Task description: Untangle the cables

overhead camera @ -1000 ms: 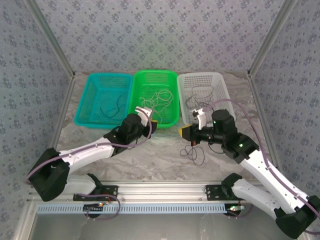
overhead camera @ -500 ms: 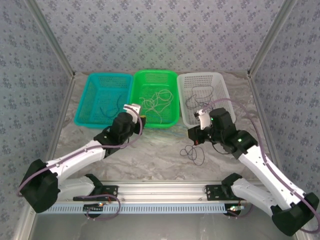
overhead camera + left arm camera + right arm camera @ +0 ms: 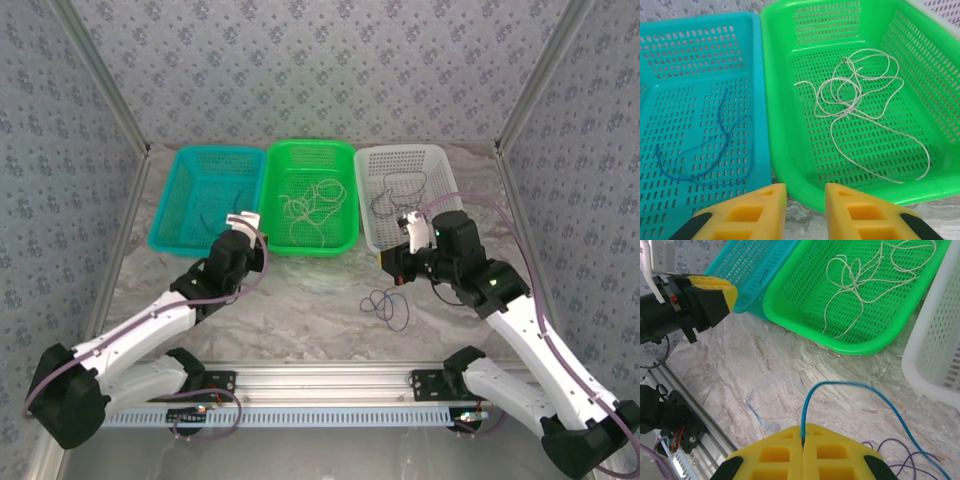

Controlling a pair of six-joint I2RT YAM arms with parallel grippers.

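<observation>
In the right tool (image 3: 802, 446) sits a blue cable (image 3: 803, 420).

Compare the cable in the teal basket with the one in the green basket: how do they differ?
Colour: the teal-basket cable is blue, while the green-basket cable is whitish.
Lay: the teal-basket cable sprawls in a few open curves, while the green-basket cable bunches into several overlapping loops, with one long tail sweeping out toward the near side.
Both are very thin, limp wires lying flat and loose.
</observation>
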